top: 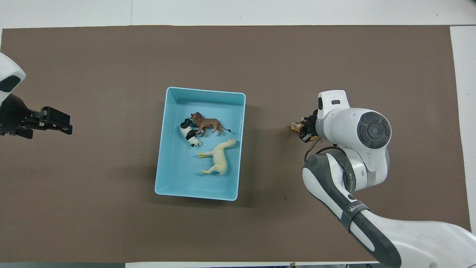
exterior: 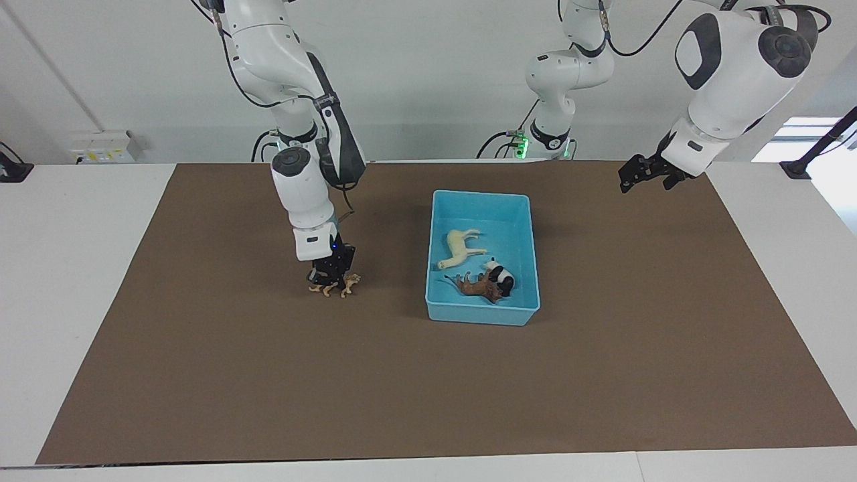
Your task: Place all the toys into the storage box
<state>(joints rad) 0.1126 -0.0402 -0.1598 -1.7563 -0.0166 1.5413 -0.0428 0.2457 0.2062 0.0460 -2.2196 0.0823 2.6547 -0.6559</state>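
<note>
The light blue storage box (exterior: pixel 482 195) (top: pixel 204 89) stands mid-table. In it lie three toys: a cream horse (exterior: pixel 460 246) (top: pixel 219 156), a black-and-white panda (exterior: pixel 501 274) (top: pixel 189 134) and a brown lion (exterior: pixel 477 286) (top: pixel 209 124). An orange striped tiger (exterior: pixel 335 288) (top: pixel 295 126) is on the mat beside the box, toward the right arm's end. My right gripper (exterior: pixel 331 276) (top: pixel 305 128) points down and is shut on nothing, just above the tiger's back. My left gripper (exterior: pixel 628 181) (top: pixel 68 124) hangs open and holds nothing, high over the mat at the left arm's end.
A brown mat (exterior: pixel 428 388) covers most of the white table (exterior: pixel 73 268). A black clamp stand (exterior: pixel 813 154) sits at the table's corner near the left arm's base.
</note>
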